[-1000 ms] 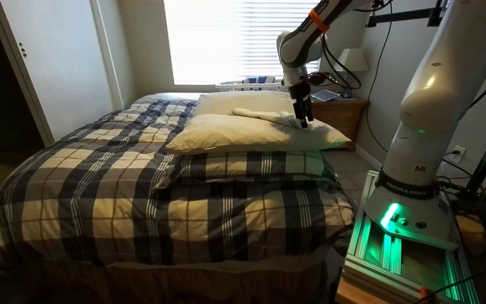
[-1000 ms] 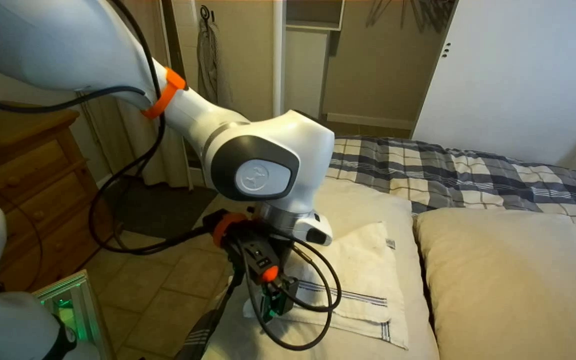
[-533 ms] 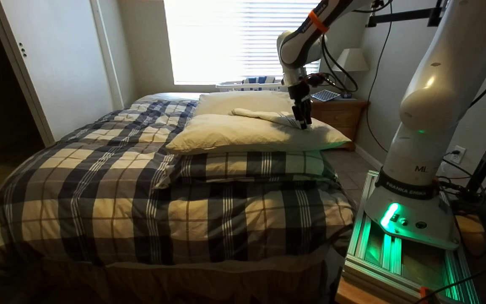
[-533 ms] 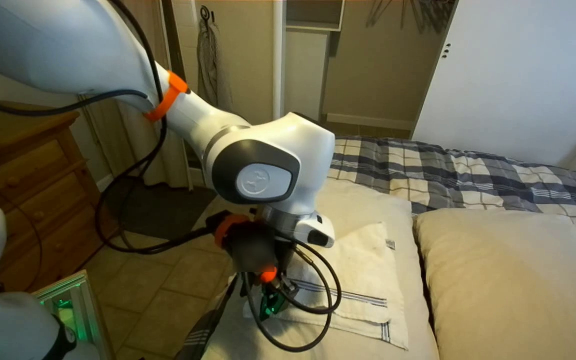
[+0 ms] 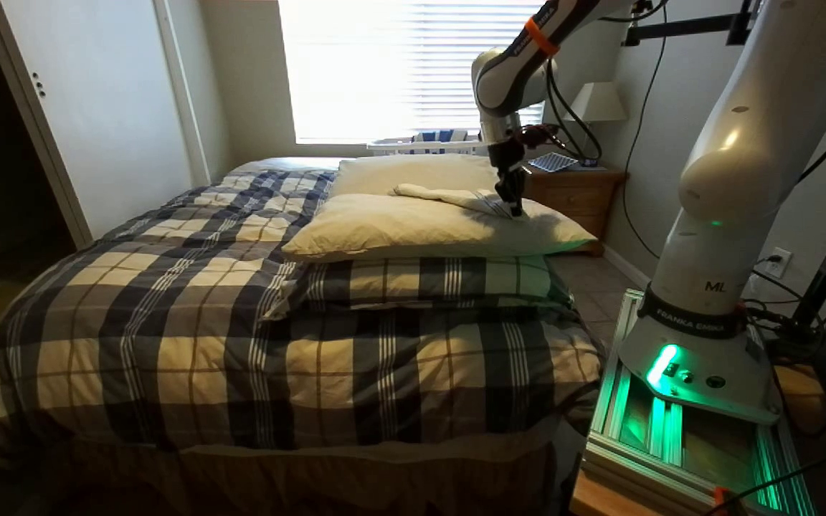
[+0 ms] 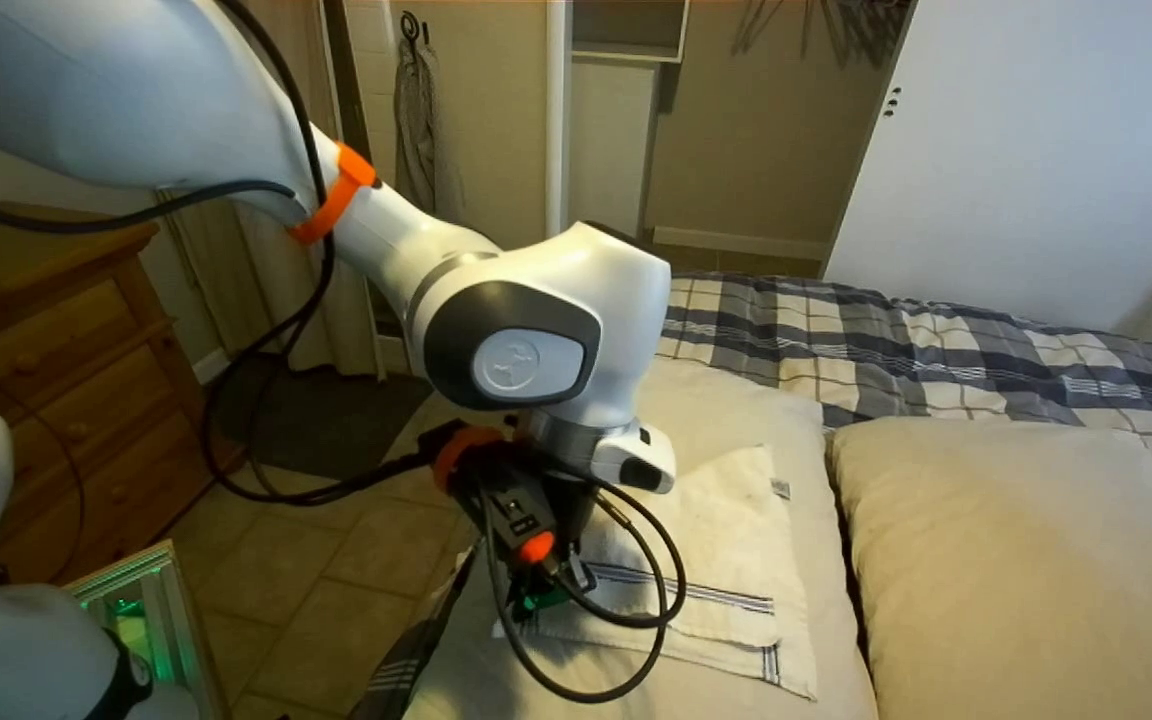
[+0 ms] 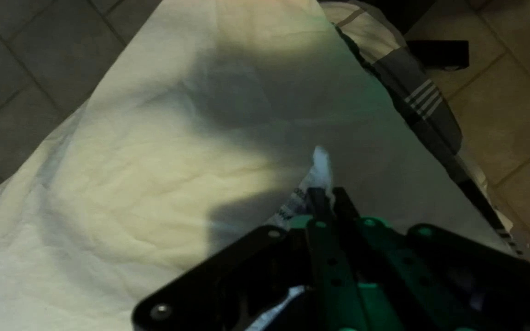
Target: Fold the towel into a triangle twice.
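Note:
The pale towel (image 6: 736, 540) lies folded over itself on a cream pillow, with dark stripes along its lower part and a small tag near one edge. In an exterior view it looks like a low, slightly raised strip of cloth (image 5: 449, 195). My gripper (image 7: 329, 193) is shut on a corner of the towel; the white tip of the towel (image 7: 321, 168) pokes out past the fingertips in the wrist view. From outside, the gripper (image 5: 516, 212) points down onto the pillow at the towel's near end. Arm and cables hide part of the towel in an exterior view.
Under the towel is the cream pillow (image 5: 384, 226); another cream pillow (image 6: 1016, 560) lies beside it. A plaid bedspread (image 5: 226, 322) covers the bed. Tiled floor (image 6: 376, 560) lies past the pillow's edge. A nightstand (image 5: 578, 193) with a lamp (image 5: 597, 102) stands behind the arm.
The fingers have come together from wide apart and now pinch the towel corner. The gripper dipped slightly, then stayed near the same spot. The rest of the towel looks unmoved.

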`<action>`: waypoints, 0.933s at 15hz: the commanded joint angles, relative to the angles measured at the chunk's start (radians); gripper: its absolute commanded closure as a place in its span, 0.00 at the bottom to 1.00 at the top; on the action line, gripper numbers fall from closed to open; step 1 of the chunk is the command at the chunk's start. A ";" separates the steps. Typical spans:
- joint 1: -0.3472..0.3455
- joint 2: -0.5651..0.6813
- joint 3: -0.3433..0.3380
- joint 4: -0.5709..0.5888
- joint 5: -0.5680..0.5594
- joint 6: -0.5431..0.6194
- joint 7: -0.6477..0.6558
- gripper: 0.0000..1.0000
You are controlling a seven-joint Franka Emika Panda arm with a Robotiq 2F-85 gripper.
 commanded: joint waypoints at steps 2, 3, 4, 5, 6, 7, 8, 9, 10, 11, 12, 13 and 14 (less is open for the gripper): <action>-0.021 -0.023 -0.005 -0.001 -0.030 0.071 0.040 0.99; -0.025 -0.031 -0.007 -0.001 -0.040 0.086 0.046 0.99; -0.029 -0.038 -0.008 0.001 -0.043 0.097 0.048 0.99; -0.032 -0.044 -0.008 0.004 -0.049 0.112 0.051 0.99; -0.033 -0.052 -0.008 0.008 -0.045 0.123 0.045 0.99; -0.035 -0.058 -0.007 0.008 -0.049 0.148 0.047 0.99; -0.035 -0.063 -0.006 0.012 -0.048 0.172 0.049 0.99; -0.036 -0.064 -0.006 0.017 -0.048 0.204 0.052 0.99; -0.035 -0.063 -0.005 0.026 -0.044 0.221 0.052 0.99; -0.034 -0.062 -0.004 0.034 -0.042 0.238 0.050 0.99; -0.035 -0.060 -0.003 0.042 -0.045 0.260 0.052 0.99; -0.035 -0.055 -0.002 0.053 -0.046 0.277 0.052 0.99; -0.036 -0.047 -0.001 0.062 -0.054 0.303 0.065 0.99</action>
